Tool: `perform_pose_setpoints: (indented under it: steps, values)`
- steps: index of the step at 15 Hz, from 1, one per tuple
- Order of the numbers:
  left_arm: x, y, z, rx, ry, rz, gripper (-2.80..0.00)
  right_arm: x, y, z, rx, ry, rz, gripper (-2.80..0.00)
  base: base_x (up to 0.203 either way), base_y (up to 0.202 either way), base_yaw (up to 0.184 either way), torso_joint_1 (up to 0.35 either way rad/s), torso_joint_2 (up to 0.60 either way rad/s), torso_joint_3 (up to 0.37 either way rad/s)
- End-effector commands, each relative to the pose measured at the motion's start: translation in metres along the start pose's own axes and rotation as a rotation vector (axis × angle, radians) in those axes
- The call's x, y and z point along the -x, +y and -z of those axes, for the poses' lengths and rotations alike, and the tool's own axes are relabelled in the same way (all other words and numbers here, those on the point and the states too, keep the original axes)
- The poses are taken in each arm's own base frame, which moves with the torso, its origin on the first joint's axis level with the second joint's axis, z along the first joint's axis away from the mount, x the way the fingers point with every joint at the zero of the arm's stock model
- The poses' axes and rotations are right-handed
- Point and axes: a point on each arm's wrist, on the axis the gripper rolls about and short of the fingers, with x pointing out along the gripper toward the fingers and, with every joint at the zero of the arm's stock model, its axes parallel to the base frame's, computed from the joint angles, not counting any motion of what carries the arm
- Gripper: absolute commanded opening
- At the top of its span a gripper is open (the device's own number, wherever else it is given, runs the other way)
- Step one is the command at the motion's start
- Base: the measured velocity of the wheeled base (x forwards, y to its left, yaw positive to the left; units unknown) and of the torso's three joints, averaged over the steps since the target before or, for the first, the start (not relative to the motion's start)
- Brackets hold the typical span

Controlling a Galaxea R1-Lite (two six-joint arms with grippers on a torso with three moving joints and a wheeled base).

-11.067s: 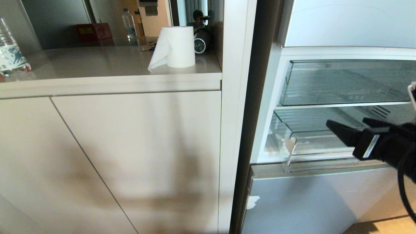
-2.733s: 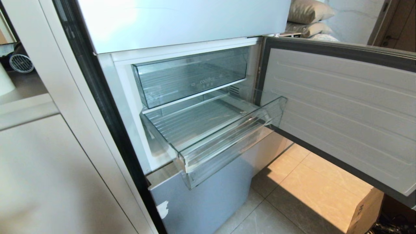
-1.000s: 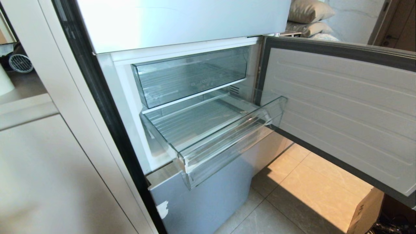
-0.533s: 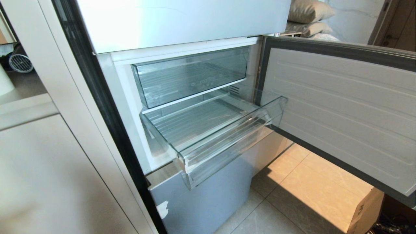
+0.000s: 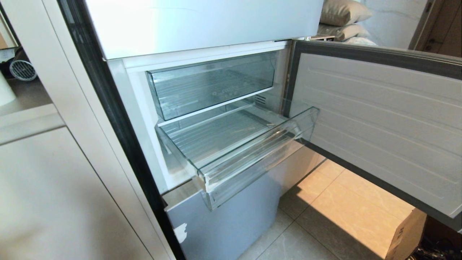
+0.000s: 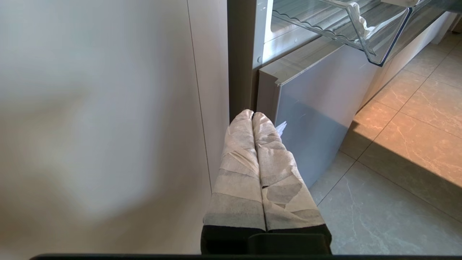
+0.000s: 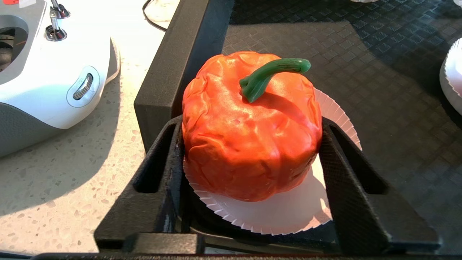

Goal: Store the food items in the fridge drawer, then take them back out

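In the right wrist view, an orange-red fruit [image 7: 249, 137] with a curved green stem [image 7: 270, 74] sits on a white paper liner [image 7: 288, 213] on a black tray. My right gripper [image 7: 251, 124] straddles it, with a black finger [image 7: 158, 169] pressed against each flank. Neither this gripper nor the fruit appears in the head view. The fridge drawer [image 5: 252, 155], clear with a ribbed floor, stands pulled out and empty; its corner shows in the left wrist view [image 6: 361, 32]. My left gripper [image 6: 252, 115] hangs shut and parked low beside the cabinet panel.
The fridge door [image 5: 379, 126] stands open to the right of the drawer. An upper clear bin [image 5: 213, 85] sits above the drawer and a pale-blue panel [image 5: 223, 224] below. A cardboard box [image 5: 408, 231] is on the floor. A white controller [image 7: 47, 72] lies on the speckled counter [image 7: 72, 180].
Over the last second nothing differs in the head view. Since the oldest frame the camera has turned from the cabinet to the fridge, and my right arm has left that view.
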Motion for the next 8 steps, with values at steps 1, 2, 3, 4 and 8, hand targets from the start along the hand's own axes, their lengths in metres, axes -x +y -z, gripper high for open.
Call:
perform_pose_setpoints:
  steps: [1, 2, 3, 4, 8]
  values:
    - [0.0, 0.0, 0.0, 0.0, 0.0, 0.0, -2.8, 0.002, 0.001, -0.005, 0.004, -0.017, -0.002, -2.8, 0.0, 0.0, 0.0, 0.0, 0.0, 0.0]
    - [0.0, 0.0, 0.0, 0.0, -0.002, 0.0, -2.8, 0.006, 0.002, -0.01, 0.004, -0.031, -0.002, -2.8, 0.0, 0.0, 0.0, 0.0, 0.0, 0.0]
    - [0.0, 0.0, 0.0, 0.0, -0.001, 0.0, -2.8, 0.014, 0.003, -0.019, 0.006, -0.059, 0.0, -2.8, 0.0, 0.0, 0.0, 0.0, 0.0, 0.0]
    - [0.0, 0.0, 0.0, 0.0, -0.002, 0.0, -2.8, 0.024, 0.004, -0.029, 0.009, -0.089, 0.005, -2.8, 0.0, 0.0, 0.0, 0.0, 0.0, 0.0]
    - [0.0, 0.0, 0.0, 0.0, -0.002, 0.0, -2.8, 0.096, 0.01, -0.076, 0.022, -0.26, 0.136, -2.8, 0.0, 0.0, 0.0, 0.0, 0.0, 0.0]
